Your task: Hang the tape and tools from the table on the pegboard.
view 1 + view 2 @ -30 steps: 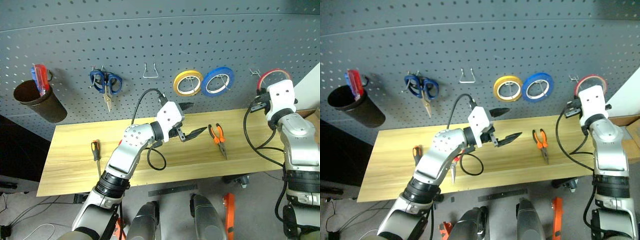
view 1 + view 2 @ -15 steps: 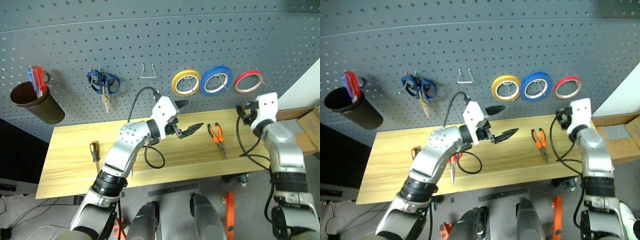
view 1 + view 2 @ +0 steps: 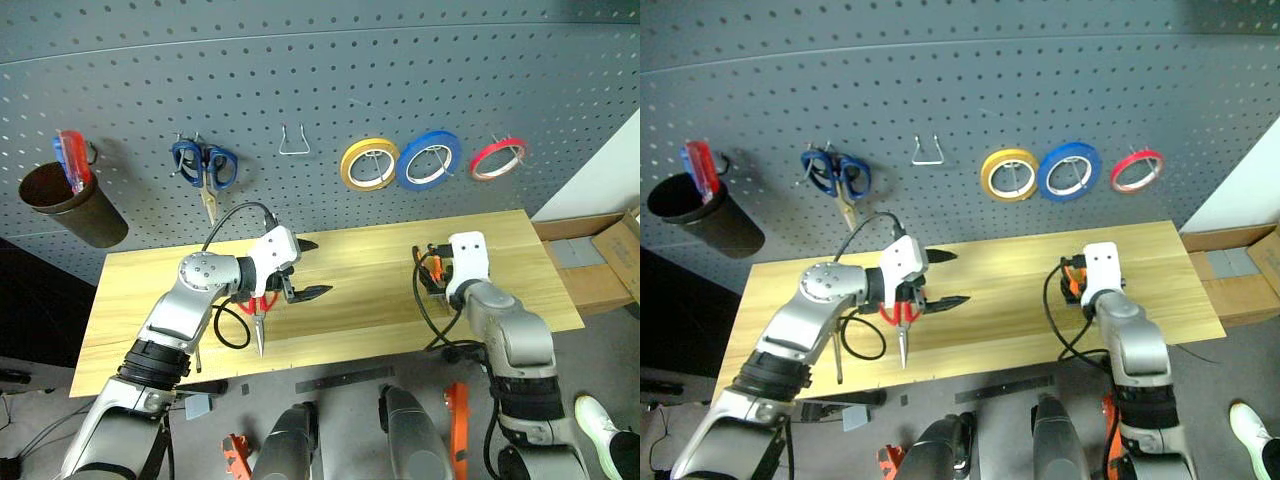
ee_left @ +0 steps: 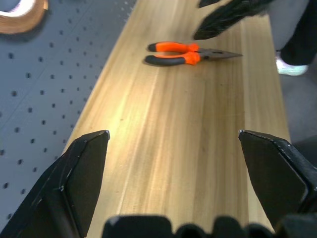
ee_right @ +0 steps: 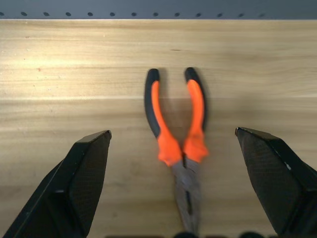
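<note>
Right wrist view puts the orange-and-black pliers [image 5: 177, 136] squarely between my right claw's [image 5: 178, 198] two black fingers, which stand wide apart and empty just above the wooden worktop [image 3: 380, 300]; the handles point toward the pegboard [image 3: 320, 90] and the nose toward the claw. From the head views I can see the red tape ring [image 3: 498, 158] already on its hook beside the blue roll [image 3: 429, 161] and the yellow roll [image 3: 369, 164], so I judge the tape step done and the pliers to be the tool in hand. My left claw [image 3: 303, 270] is open too and holds nothing, hovering over the left half of the worktop with the red-handled scissors [image 3: 902, 323] lying just under it; the slim screwdriver [image 3: 838, 357] lies on the worktop close by that arm. Next I would ease the right claw down until the fingers straddle the handles near the pivot, then close. The risk, as I judge it, is pinching only one handle, so the pliers swing open on lifting, and they must be carried so a handle loop can catch a free hook.
</note>
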Controlling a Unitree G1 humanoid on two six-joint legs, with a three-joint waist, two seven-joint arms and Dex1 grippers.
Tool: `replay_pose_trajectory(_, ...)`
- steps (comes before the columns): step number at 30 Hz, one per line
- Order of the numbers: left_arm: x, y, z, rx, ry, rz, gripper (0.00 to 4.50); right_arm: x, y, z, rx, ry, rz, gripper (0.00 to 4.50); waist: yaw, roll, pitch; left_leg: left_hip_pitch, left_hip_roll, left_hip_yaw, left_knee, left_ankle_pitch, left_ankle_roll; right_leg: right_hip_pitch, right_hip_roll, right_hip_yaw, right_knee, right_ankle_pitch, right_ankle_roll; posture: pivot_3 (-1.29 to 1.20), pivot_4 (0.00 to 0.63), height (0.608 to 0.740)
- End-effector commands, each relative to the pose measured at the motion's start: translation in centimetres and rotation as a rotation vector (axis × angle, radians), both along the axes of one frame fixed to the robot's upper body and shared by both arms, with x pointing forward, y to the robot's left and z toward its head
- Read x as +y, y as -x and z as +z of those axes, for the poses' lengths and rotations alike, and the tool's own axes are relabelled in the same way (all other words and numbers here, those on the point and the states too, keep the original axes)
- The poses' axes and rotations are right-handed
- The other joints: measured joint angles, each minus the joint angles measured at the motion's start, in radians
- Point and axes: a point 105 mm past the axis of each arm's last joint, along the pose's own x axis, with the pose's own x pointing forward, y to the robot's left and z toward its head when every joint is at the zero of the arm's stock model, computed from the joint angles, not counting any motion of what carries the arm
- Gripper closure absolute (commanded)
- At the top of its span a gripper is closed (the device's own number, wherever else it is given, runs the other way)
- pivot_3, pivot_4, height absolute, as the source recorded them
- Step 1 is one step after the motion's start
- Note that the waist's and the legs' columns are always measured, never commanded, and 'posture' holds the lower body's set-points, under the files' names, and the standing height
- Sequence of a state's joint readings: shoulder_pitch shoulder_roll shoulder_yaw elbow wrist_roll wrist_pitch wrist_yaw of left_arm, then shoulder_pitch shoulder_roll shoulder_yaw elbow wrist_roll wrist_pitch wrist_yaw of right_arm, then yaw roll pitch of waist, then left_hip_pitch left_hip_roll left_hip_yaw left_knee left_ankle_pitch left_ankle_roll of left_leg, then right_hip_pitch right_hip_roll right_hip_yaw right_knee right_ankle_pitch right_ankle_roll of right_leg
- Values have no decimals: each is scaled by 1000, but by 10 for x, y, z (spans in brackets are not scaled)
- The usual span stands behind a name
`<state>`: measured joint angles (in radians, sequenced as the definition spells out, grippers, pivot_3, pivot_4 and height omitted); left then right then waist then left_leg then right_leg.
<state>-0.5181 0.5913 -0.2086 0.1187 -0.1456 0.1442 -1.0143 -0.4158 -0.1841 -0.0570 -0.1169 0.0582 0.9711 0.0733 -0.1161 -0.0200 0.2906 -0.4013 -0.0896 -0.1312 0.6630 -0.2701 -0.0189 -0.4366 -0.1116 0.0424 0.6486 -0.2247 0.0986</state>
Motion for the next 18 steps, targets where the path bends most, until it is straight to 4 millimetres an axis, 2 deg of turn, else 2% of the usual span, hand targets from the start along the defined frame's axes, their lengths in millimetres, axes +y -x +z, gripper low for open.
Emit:
replay_pose_trajectory(1,-4,1,9,-37,-4,-34,0,-2,-10,-6,25,-9,-17,344,-1,0,0,0,0,0,0,0,0,0,0,0,0,0,0,-205,297,740)
replay_pose_trajectory(10,-9,1,8,-29,14,-36,0,-3,-38,-28,96,13,-16,344,-16,0,0,-1,1,3,0,0,0,-3,0,1,0,0,0,-181,289,740)
replay_pose_trajectory(18,-12,2,7,-31,19,-34,0,-5,-49,-44,143,40,-7,344,-23,0,0,-1,2,4,0,0,0,-3,0,1,1,0,0,-166,288,740)
